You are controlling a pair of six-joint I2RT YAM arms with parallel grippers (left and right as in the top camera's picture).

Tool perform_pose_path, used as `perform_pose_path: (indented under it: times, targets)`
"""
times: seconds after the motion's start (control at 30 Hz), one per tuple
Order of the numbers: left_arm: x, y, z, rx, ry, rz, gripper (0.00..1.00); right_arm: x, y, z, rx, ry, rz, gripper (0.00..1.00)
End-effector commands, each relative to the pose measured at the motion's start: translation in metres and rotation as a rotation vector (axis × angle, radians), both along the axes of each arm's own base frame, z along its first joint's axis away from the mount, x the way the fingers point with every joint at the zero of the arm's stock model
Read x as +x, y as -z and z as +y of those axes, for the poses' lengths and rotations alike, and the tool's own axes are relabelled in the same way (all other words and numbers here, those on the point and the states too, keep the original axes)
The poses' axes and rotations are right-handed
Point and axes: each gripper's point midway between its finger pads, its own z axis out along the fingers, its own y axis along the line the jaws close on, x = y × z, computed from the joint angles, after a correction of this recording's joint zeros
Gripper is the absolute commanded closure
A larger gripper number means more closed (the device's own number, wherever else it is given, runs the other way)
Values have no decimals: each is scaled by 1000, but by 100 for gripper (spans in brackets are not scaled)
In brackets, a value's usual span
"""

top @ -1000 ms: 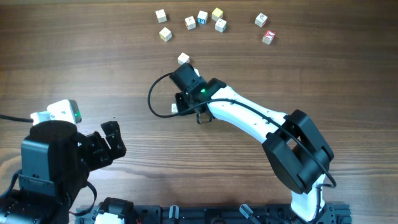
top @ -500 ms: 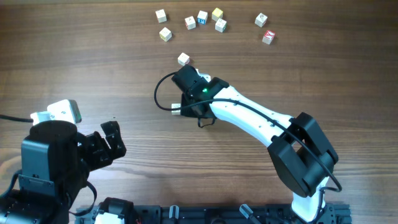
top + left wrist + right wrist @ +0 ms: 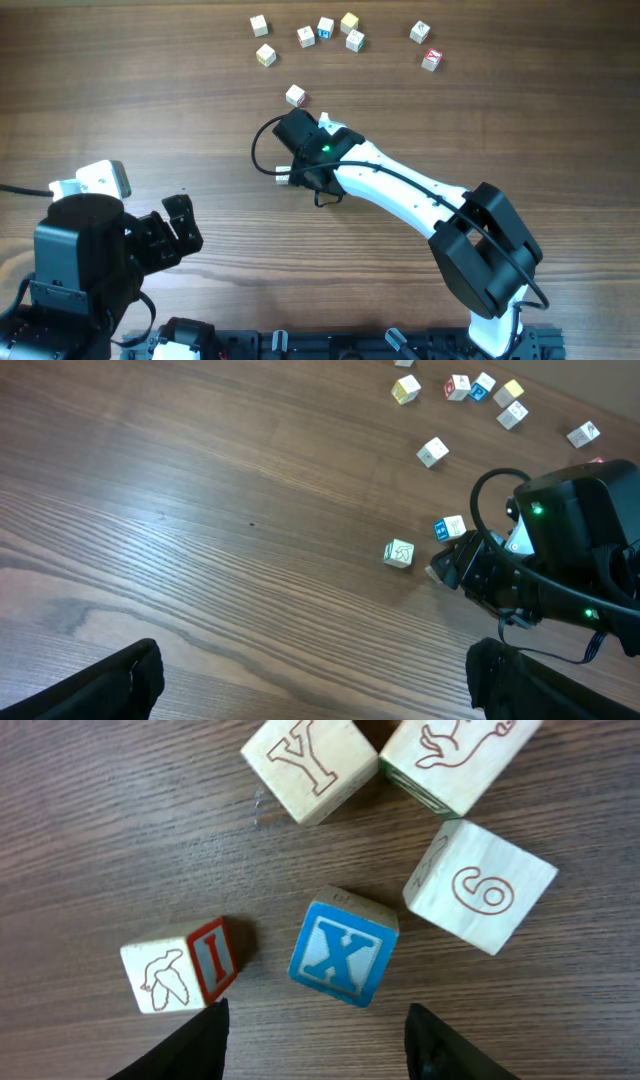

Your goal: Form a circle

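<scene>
In the right wrist view five pale letter cubes lie in a rough ring, the circle (image 3: 480, 885): a Y cube (image 3: 308, 765), an animal cube (image 3: 455, 755), a 6 cube, a blue X cube (image 3: 343, 952) and an I cube (image 3: 180, 978). My right gripper (image 3: 315, 1015) hangs open just short of the X cube, with nothing between its fingers. From overhead the right gripper (image 3: 298, 130) covers the ring. The left wrist view shows the blue-faced cube (image 3: 450, 527) and one pale cube (image 3: 398, 552) beside it. My left gripper (image 3: 315, 680) is wide open over bare table.
Several loose cubes lie scattered along the table's far edge (image 3: 325, 28), with a red-faced one (image 3: 431, 60) at the right. A single cube (image 3: 295, 95) sits just beyond the right gripper. The left arm (image 3: 90, 250) rests at the near left.
My right gripper has gone from shut to open, and its wrist and cable loop have shifted slightly right. The left arm and the scattered cubes have not moved.
</scene>
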Motion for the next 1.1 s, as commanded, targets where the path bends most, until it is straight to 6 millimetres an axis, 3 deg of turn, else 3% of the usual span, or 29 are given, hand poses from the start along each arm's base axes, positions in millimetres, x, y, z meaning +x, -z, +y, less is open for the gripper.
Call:
perform_pose_path:
  times: [0.0,0.17,0.4,1.07]
  targets:
    - [0,-1,3,5,-19,-5,0,4,11,-1,-16,61,-2,43]
    - [0,-1,3,5,-20,-5,0,7,13,0,-12,64,-9,44]
    - [0,-1,3,5,-19,-5,0,5,31,-2,-34,93,20,49]
    - [0,-1,3,5,-20,-5,0,5,35,-6,-58,90,20,65]
